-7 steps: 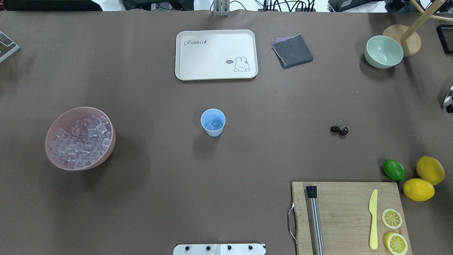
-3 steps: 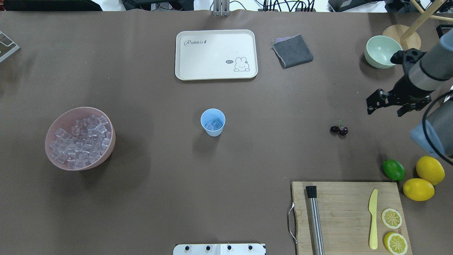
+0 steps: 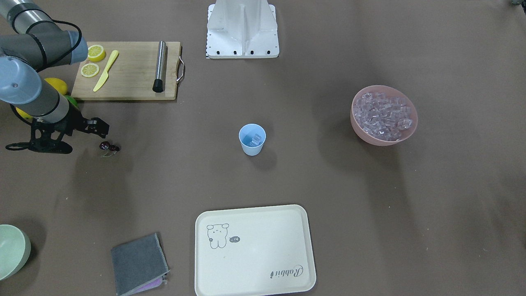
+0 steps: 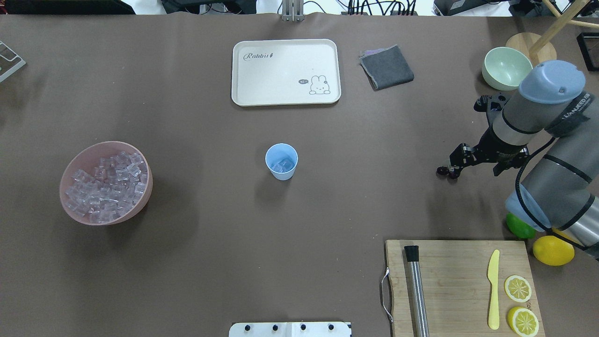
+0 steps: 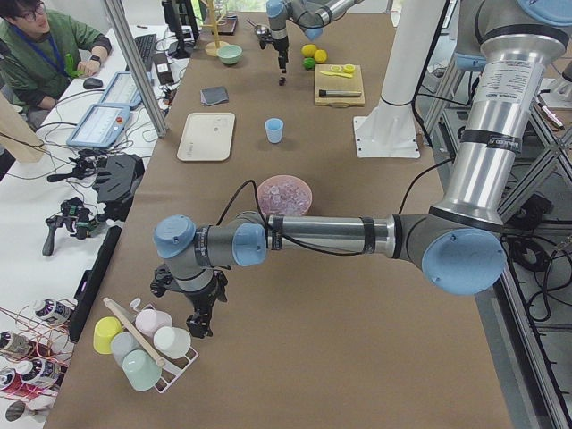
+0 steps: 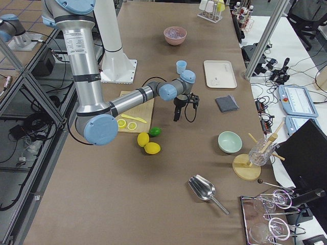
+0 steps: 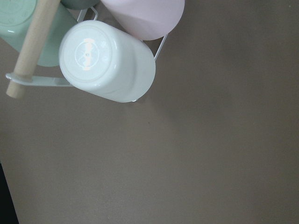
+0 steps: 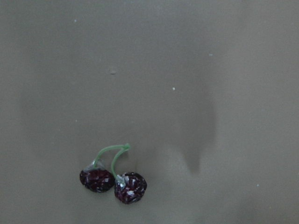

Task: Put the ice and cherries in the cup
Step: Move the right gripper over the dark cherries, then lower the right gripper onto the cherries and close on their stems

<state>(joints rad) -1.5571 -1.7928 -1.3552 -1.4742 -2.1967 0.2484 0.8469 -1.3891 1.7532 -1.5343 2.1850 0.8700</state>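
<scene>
Status, working outward from the robot's side:

- Near edge: cutting board (image 4: 449,299) and the lime (image 4: 517,229), which is half hidden under the right arm. Not task items.
- Middle row: pink bowl (image 4: 77,159) on the robot's left, heaped with ice (image 4: 110,187). The cup (image 4: 282,176) stands upright mid-table, well apart from the bowl, with a few cubes showing in the bottom, so the ice step looks at least partly done. Can't judge from here whether more is wanted.
- Same row, robot's right: cherries (image 8: 130,186) lie on the table, stems up, not in the cup, so that step is left. The right gripper (image 3: 102,128) hangs just beside or over them. It holds nothing, since the wrist view shows the pair lying free with no fingers in frame.
- Far side: tray (image 4: 285,93), grey cloth (image 4: 387,68) and green bowl (image 4: 507,70), none of them in play.

Hard to read:
- Right jaw gap: the fingers are a dark clump in both top views, but they are parted.
- The gripper covers part of the cherries in the overhead view.
- Left gripper (image 5: 198,313) is parked off by the cup rack (image 5: 170,375) and shows only in the side view. Its wrist camera sees mugs and no fingers, but it is parted.
- The number of cubes in the cup is too small to make out.
</scene>
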